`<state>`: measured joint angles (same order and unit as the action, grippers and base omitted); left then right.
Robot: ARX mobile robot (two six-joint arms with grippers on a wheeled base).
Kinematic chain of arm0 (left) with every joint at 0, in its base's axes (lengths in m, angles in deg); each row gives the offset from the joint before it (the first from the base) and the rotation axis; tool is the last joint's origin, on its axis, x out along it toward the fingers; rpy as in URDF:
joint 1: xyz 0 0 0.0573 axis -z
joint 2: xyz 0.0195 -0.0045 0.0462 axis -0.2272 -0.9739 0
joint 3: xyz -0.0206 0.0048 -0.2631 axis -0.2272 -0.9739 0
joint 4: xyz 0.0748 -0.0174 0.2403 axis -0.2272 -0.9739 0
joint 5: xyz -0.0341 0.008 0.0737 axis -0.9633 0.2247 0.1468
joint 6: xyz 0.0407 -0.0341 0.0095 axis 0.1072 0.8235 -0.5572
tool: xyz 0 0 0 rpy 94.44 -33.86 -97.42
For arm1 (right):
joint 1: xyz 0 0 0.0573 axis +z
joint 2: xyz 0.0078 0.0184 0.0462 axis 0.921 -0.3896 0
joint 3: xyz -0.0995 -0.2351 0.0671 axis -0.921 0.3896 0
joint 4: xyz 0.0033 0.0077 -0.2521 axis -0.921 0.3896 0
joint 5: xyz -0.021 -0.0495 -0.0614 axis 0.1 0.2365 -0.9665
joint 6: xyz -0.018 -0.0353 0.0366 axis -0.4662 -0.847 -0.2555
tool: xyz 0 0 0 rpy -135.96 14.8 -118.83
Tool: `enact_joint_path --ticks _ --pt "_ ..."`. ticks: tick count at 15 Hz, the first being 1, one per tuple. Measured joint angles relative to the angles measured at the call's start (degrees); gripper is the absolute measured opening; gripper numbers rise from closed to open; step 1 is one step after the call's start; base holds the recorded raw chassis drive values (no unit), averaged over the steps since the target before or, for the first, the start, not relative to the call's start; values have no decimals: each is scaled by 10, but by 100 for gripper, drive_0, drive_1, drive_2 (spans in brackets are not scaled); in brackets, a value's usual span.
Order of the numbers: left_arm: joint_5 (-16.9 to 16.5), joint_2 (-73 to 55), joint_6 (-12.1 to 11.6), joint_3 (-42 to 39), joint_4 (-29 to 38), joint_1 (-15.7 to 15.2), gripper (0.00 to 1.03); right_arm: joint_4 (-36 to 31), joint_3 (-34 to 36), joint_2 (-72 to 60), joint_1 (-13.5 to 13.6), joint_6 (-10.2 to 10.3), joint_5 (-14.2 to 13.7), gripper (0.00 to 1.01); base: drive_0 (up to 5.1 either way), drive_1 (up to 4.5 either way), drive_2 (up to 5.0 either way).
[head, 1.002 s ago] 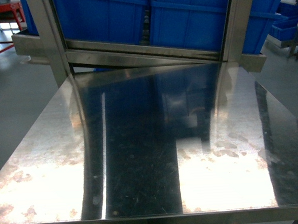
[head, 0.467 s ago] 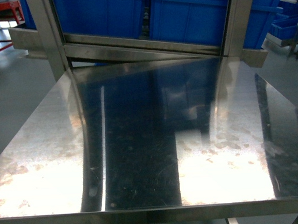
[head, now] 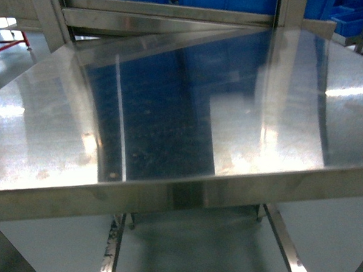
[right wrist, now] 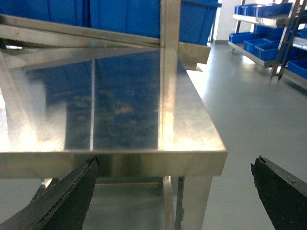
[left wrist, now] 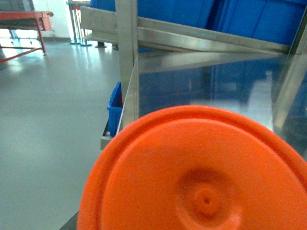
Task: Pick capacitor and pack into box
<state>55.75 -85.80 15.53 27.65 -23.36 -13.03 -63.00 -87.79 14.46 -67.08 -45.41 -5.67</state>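
The bare brushed stainless-steel table (head: 168, 112) fills my head view, with the blue plastic bins (right wrist: 120, 14) racked behind it. Nothing lies on the part of the top I can see, and the pale pink tub does not appear in any view.

In the left wrist view an orange round moulded face with a small centre dimple (left wrist: 201, 177) blocks the lower frame, very close to the lens. I judge this to be the capacitor seen end-on. The left fingers are most likely clamped on it.

The right gripper (right wrist: 176, 165) hangs just off the table's front edge, its black fingers (right wrist: 67, 191) spread wide with nothing between them.

The step in hand looks like carrying the part to the tub. To do it well, I would first find the tub from the head camera. I would keep the left wrist steady and the capacitor level, and keep the right arm clear of the table edge.
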Motion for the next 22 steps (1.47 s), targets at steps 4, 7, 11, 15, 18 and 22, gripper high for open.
enact_joint_path --ticks 4,7,11,15,18,22 --pt "0 0 -1 0 0 0 43 0 0 0 0 0 0 98 0 0 0" --pt "0 0 -1 0 0 0 43 0 0 0 0 0 -1 98 0 0 0" --pt "0 0 -1 0 -1 0 43 0 0 0 0 0 -1 98 0 0 0" --pt "0 0 -1 0 0 0 43 0 0 0 0 0 0 98 0 0 0" --pt "0 0 -1 0 -1 0 43 1 0 0 0 0 0 98 0 0 0" --pt "0 0 -1 0 -1 0 43 1 0 0 0 0 0 98 0 0 0"
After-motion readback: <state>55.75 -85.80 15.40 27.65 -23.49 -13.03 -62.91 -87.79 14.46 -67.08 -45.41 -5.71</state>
